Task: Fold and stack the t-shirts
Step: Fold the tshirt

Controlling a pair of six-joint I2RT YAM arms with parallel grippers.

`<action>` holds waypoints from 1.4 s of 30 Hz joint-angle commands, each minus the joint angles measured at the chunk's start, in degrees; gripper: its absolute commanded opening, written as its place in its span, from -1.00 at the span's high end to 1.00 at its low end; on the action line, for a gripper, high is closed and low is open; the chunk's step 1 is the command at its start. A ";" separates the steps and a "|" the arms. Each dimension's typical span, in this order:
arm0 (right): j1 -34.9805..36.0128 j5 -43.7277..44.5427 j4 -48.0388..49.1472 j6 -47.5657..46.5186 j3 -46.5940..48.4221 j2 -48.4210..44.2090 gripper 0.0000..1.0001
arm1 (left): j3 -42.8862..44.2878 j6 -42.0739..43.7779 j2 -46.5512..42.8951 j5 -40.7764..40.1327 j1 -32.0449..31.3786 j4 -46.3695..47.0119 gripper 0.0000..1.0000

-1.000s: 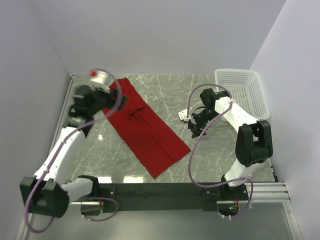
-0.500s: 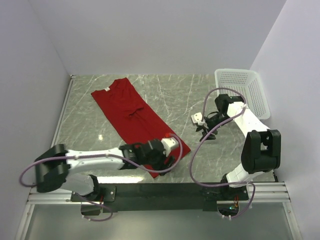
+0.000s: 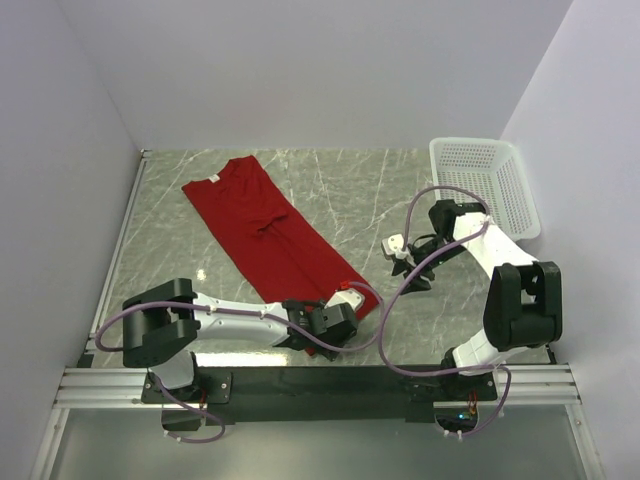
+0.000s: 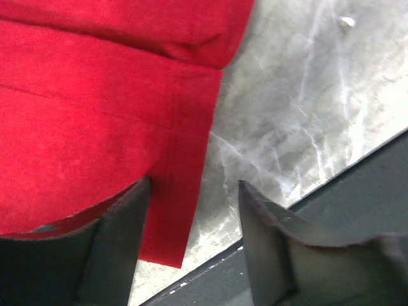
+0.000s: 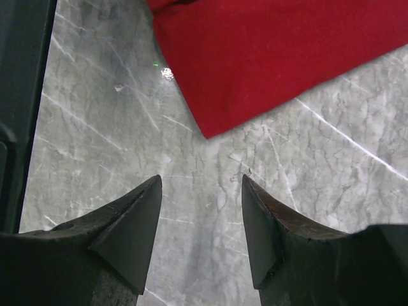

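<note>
The shirt lies flat on the table, a long strip running from 10 o'clock to 6 o'clock. The left gripper sits low at the near hem corner, jaws apart, one finger over cloth and the other over marble. For a sound pinch it should sink until a finger slips under the hem and catches every layer. The right gripper hovers over marble toward 3 o'clock, jaws apart and empty. It likely needs the hem's other corner, so both ends lift level.
</note>
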 commanded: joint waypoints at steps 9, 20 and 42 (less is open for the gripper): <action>3.52 1.73 3.34 -5.50 -7.04 -2.57 -0.20 | -1.62 -4.41 1.19 -5.71 -1.03 -4.85 -0.07; 10.56 4.46 6.17 0.92 -4.68 -1.34 -0.18 | -7.60 -5.65 -5.66 -6.24 -2.34 1.39 -0.22; 12.05 5.17 7.04 2.85 -2.74 -1.69 -0.18 | -7.78 -4.76 -8.50 -6.59 -5.51 -1.76 -0.24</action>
